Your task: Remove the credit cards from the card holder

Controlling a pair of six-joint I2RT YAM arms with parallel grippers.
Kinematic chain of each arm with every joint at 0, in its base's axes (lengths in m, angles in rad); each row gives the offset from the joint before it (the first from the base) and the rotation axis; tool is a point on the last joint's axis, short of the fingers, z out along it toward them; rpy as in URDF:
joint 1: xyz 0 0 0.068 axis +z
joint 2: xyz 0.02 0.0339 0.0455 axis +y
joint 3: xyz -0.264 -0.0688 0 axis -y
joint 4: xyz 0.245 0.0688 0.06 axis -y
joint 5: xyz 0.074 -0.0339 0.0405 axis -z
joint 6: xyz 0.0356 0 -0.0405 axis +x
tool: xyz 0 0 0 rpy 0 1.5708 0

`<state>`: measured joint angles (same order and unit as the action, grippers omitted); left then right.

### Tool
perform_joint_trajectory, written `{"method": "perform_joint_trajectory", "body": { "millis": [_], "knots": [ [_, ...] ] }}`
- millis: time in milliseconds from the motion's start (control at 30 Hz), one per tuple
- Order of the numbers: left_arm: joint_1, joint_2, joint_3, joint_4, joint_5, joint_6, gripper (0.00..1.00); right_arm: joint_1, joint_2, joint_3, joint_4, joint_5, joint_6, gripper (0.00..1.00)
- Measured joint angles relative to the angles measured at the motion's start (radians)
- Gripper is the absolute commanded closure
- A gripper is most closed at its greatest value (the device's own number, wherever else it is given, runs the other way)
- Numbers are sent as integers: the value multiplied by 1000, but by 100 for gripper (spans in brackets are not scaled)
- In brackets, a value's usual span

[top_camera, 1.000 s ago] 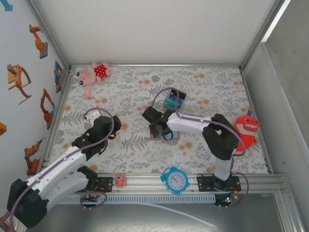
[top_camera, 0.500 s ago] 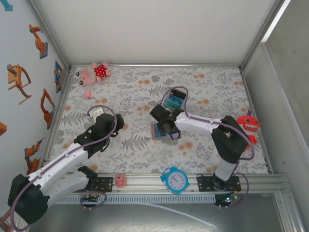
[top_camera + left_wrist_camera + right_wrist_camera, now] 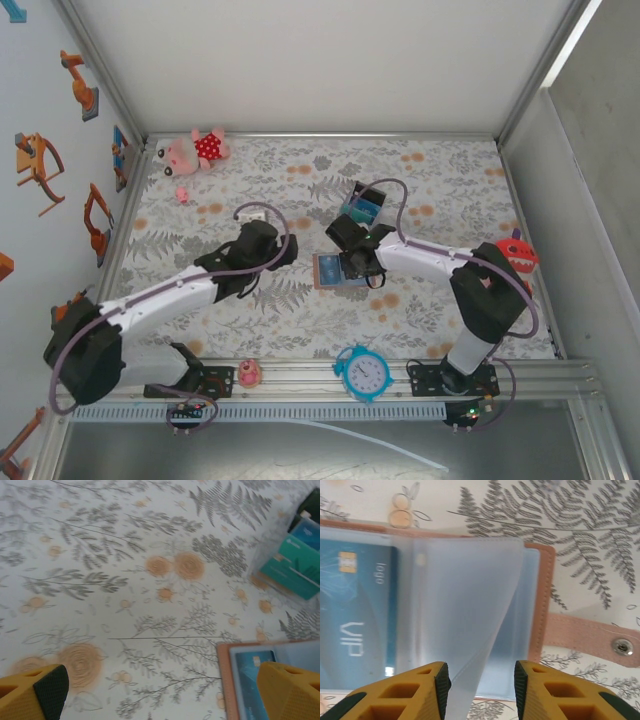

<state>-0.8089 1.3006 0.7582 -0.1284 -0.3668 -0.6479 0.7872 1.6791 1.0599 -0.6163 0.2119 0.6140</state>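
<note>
Tan leather card holder (image 3: 328,270) lay open beyond the clock (image 3: 362,372). My right gripper (image 3: 480,680) straddled its clear sleeve (image 3: 470,590) part-open, left gripper (image 3: 162,690) gaped wide. I'd have pinched plastic, not the blue card (image 3: 355,605).

This is a robotics lab test cell. A bench (image 3: 440,180) draped in fern-and-flower cloth is boxed in by aluminium framing (image 3: 320,134) and plain white panels (image 3: 320,60). The left arm (image 3: 160,298) and the right arm (image 3: 432,262) are bolted to a slotted rail (image 3: 300,378) at 6 o'clock. Cartoon robot-arm stickers (image 3: 40,168) dot the wall at 9 o'clock. The props are toys: a plush pig (image 3: 195,150) at 10 o'clock, a red monster (image 3: 515,256) at 3 o'clock and a blue alarm clock (image 3: 363,374) at 6 o'clock.
</note>
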Motion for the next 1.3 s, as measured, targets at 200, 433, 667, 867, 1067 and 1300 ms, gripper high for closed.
{"method": "perform_joint_trajectory", "body": {
  "millis": [200,433,667,867,1067,1300],
  "knots": [
    [-60,183,88,29,53,48,3,-56,-50,-86,23,-30,7,62],
    [-110,357,173,33,79,95,2,-131,-113,-149,68,-112,25,73],
    [-134,416,183,11,74,102,7,-137,-148,-150,111,-192,25,76],
    [-133,433,182,2,62,101,9,-137,-148,-150,146,-264,26,77],
    [-133,452,167,7,52,86,11,-137,-114,-148,223,-355,45,78],
    [-134,445,147,29,39,68,15,-137,-53,-148,299,-451,71,79]
  ]
}}
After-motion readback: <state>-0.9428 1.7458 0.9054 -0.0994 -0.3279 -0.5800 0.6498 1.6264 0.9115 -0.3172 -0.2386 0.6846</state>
